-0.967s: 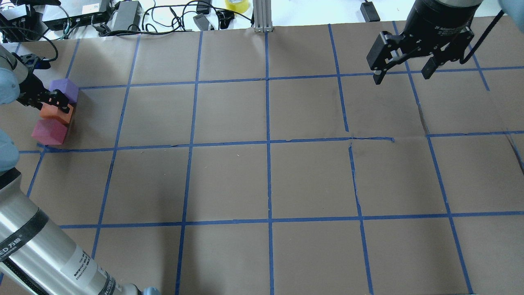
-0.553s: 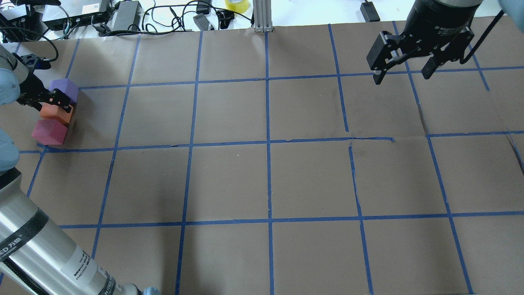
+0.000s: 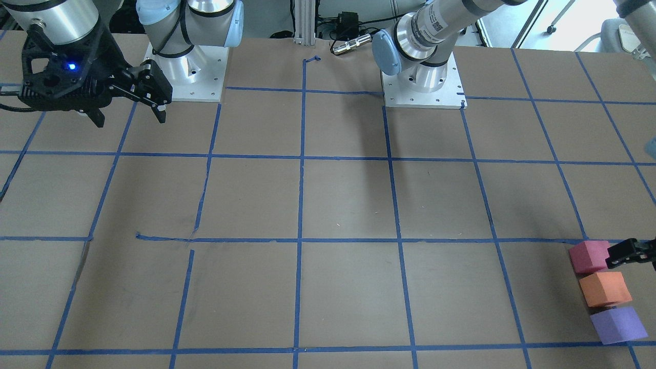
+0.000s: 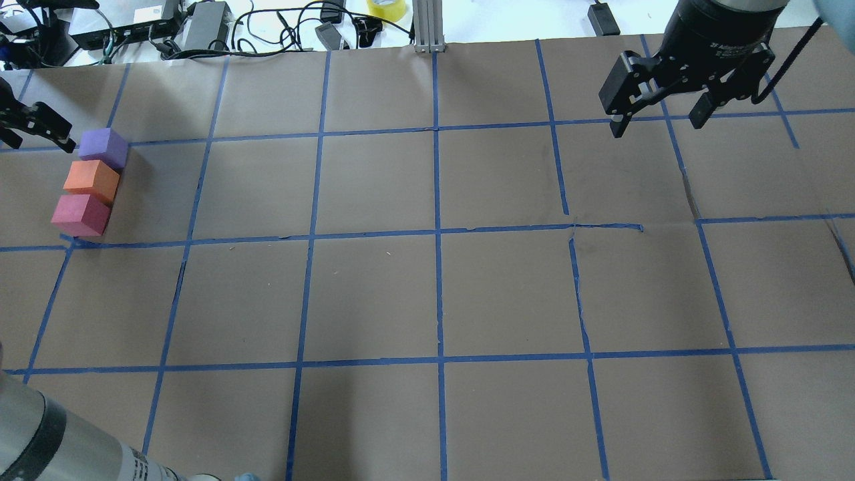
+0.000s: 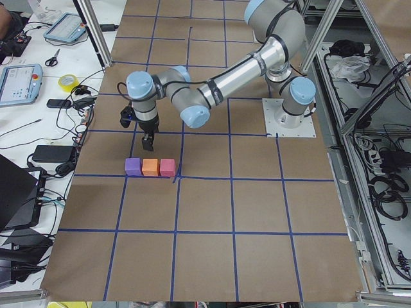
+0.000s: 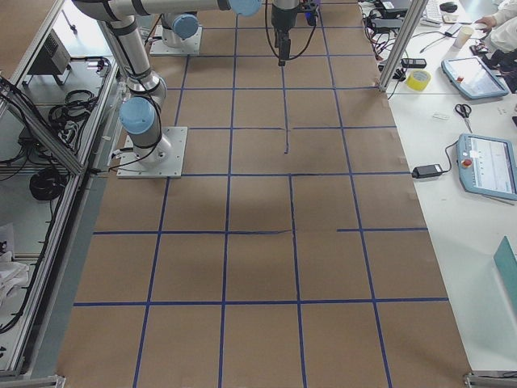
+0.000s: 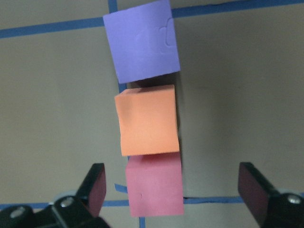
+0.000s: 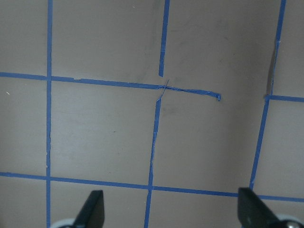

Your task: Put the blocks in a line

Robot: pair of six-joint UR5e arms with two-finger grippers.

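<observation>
Three foam blocks stand in a touching line at the table's far left: purple (image 4: 102, 145), orange (image 4: 91, 179) and pinkish red (image 4: 80, 214). The front view shows them too: red (image 3: 589, 256), orange (image 3: 605, 288), purple (image 3: 617, 324). My left gripper (image 4: 35, 137) is open and empty, lifted clear above and beside the row. Its wrist view looks down on the purple (image 7: 141, 41), orange (image 7: 148, 120) and red (image 7: 154, 186) blocks, with the fingers (image 7: 95, 185) spread wide. My right gripper (image 4: 658, 117) is open and empty, hovering at the far right.
Cables, power bricks and a yellow tape roll (image 4: 386, 8) lie beyond the table's back edge, beside an aluminium post (image 4: 427, 27). Blue tape grid lines cover the brown table, torn near the middle right (image 4: 574, 230). The arm bases (image 3: 423, 82) stand at the robot's side.
My left gripper let go of the orange block, opened and moved up and away to the left. The three blocks stay in line. The right arm has not moved.
</observation>
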